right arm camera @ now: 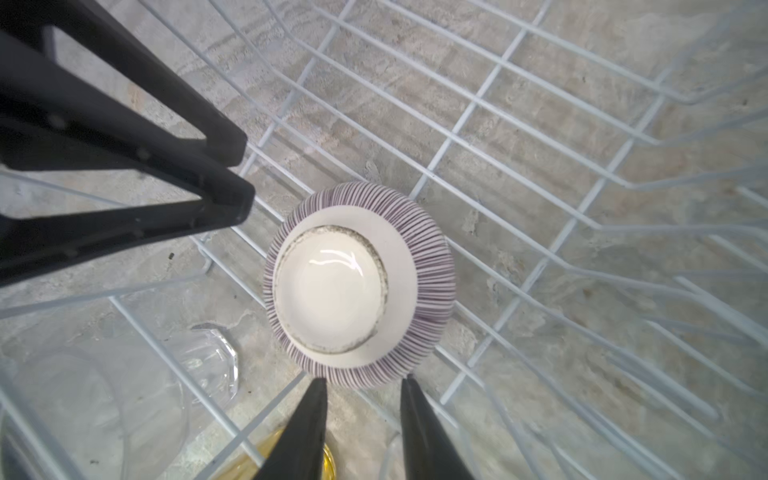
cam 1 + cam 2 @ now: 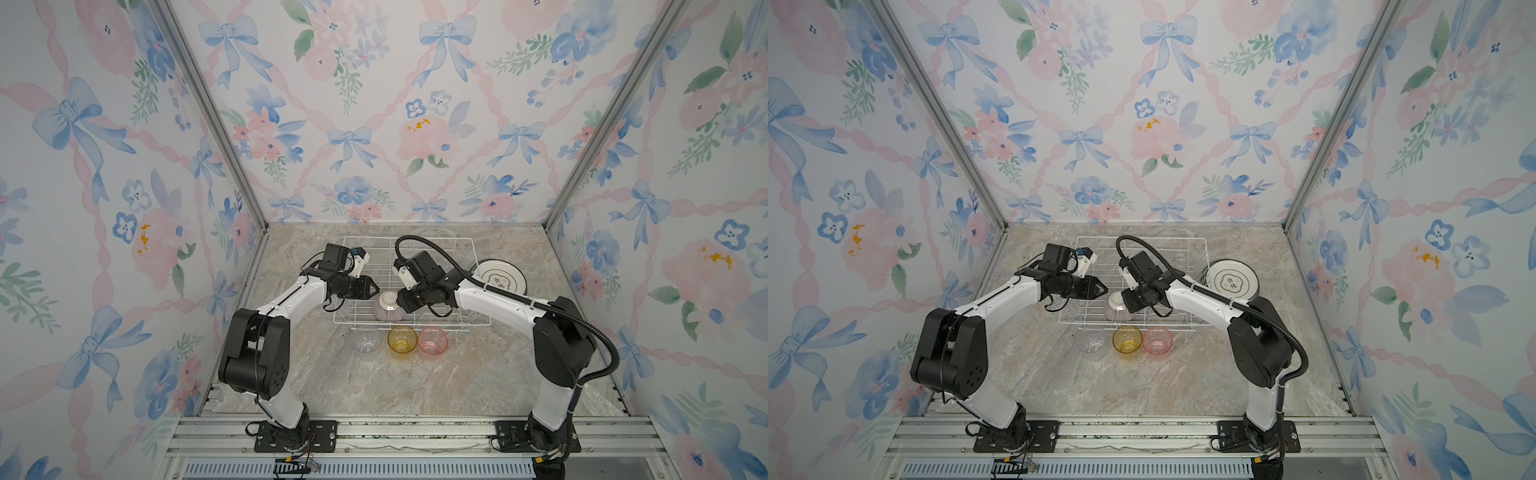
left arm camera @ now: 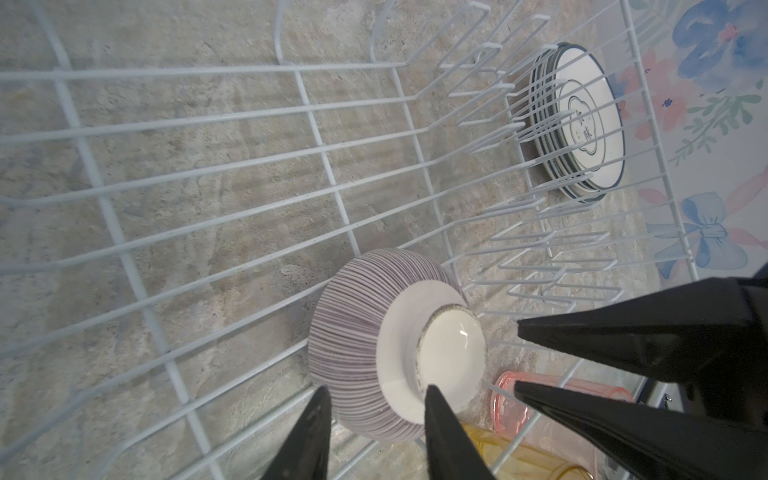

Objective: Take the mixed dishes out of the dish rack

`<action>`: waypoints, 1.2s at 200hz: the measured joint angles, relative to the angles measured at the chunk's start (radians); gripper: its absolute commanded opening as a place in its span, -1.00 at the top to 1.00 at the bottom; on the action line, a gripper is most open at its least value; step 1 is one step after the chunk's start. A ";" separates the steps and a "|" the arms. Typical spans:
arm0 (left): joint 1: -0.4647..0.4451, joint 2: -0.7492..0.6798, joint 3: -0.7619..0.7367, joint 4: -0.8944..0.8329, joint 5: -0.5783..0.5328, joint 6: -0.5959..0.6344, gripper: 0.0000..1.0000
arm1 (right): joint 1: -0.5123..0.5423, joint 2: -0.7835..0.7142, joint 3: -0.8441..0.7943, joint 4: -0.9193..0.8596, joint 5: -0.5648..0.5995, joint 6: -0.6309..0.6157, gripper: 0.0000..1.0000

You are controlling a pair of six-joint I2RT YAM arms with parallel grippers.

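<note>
The right gripper (image 1: pixel 365 378) has its jaws a little apart and empty, and the tips are just beside the striped wall of the small purple-striped bowl (image 1: pixel 357 282). The left gripper (image 3: pixel 378 388) is also narrow and holds nothing. It hovers close to the same bowl from the left, and the two grippers are near to each other over it.

The bowl stands upside down, foot ring up, on the floor wires of the dish rack (image 2: pixel 440 238), in the near middle part. It is the only dish I see inside the rack.

I judge that the step in hand is to grasp this bowl. Both openings look too narrow for its body, but the chosen gripper need not open wider to take the wall. It can come down straight across the wall. The glaze looks smooth, so a deep and centred hold is safer than a hold with the tips only. Only one arm should go in, because the other can collide with it.

The lift should go straight up and clear the near wall. The clear tumbler (image 2: pixel 365 341), the yellow tumbler (image 2: pixel 402 340) and the pink tumbler (image 2: pixel 433 340) stand just beyond this wall on the marble table (image 2: pixel 374 386). The stack of plates (image 2: pixel 500 276) lies just right of the rack.
</note>
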 measured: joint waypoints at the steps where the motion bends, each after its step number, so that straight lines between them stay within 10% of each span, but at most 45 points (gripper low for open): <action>1: 0.000 0.000 0.000 0.000 0.001 0.000 0.25 | 0.000 -0.001 -0.001 0.002 -0.001 0.001 0.37; 22: 0.000 0.015 0.000 0.010 0.016 -0.005 0.25 | -0.012 -0.011 -0.007 0.029 -0.024 0.017 -0.22; 50: 0.000 0.022 -0.002 0.017 0.021 -0.009 0.24 | -0.002 -0.011 -0.005 0.028 -0.013 -0.002 -0.48; 240: 0.058 -0.016 -0.042 0.051 -0.020 -0.049 0.23 | 0.089 0.189 0.231 -0.072 0.125 -0.097 -0.53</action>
